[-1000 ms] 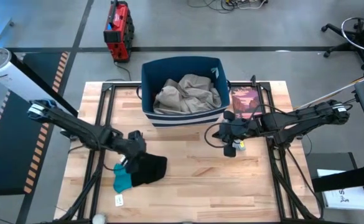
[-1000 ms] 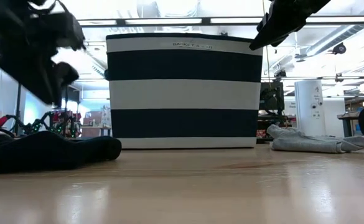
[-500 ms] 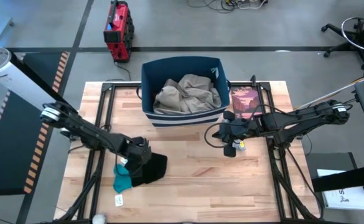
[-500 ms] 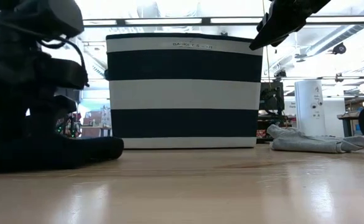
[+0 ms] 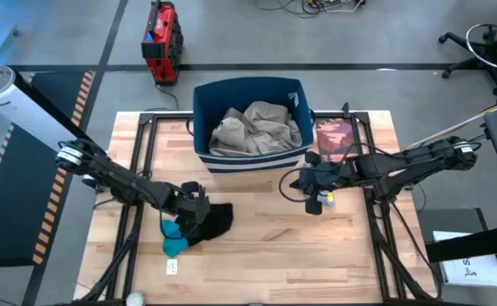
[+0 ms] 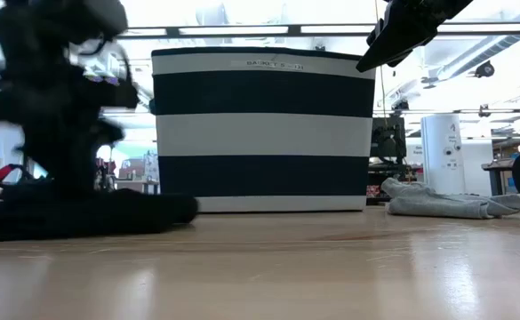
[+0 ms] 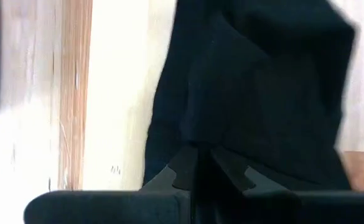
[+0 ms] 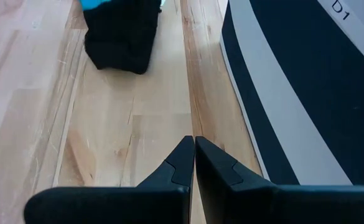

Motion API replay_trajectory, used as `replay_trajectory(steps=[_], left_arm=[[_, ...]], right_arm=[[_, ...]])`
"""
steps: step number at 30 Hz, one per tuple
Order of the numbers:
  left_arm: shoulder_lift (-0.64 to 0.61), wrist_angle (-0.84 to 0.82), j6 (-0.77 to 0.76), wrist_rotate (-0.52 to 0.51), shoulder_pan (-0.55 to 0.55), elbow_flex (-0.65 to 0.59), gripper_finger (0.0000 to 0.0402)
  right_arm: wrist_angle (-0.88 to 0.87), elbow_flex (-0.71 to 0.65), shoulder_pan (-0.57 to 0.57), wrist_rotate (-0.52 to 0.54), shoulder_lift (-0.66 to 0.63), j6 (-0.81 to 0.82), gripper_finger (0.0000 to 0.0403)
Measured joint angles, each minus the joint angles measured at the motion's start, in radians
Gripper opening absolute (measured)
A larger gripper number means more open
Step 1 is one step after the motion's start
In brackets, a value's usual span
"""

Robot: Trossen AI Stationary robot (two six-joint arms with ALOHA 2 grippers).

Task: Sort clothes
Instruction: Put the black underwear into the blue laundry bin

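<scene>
Two small garments left on the near-left of the surface

Two pieces lie together at the near left of the surface point(image 5: 265, 255): a teal piece point(image 5: 174, 246), and a black piece point(image 5: 211, 223) lapping over its right edge. The left end effector point(image 5: 193, 212) sits right down on the black piece, and the left wrist view shows its fingers pressed together with dark cloth point(image 7: 262, 93) bunched at the tips, pinching it, probably to carry it off. Farther right, the navy striped bin point(image 5: 250, 93) at the far middle already holds the khaki-beige trousers point(image 5: 256, 127). Right of the bin, the right end effector point(image 5: 301, 184) hovers above bare wood, fingers pressed together, holding nothing. A pale grey piece point(image 6: 455, 203) lies beside the bin.
</scene>
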Motion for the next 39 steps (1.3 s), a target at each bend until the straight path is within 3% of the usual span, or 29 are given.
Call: replay_trajectory(steps=[9,19,30,35,39], left_arm=[[-0.175,0.069,0.07,-0.015,0.0,0.073,0.0004],[-0.306,0.139,0.242,-0.271,0.006,0.27,0.0001],[-0.262,0.166,0.581,-0.31,0.171,0.591,0.0],[-0.207,0.162,0.709,-0.23,0.294,0.744,0.0],[-0.141,0.062,0.764,-0.214,0.394,0.889,0.0]], right_arm=[[0.0,0.0,0.0,0.0,0.0,-0.002,0.0],[0.0,-0.001,0.0,0.0,0.0,-0.002,0.0],[0.0,-0.004,0.0,0.0,0.0,-0.002,0.0],[0.0,-0.008,0.0,0.0,0.0,-0.009,0.0],[0.0,-0.017,0.0,0.0,0.0,-0.002,0.0]])
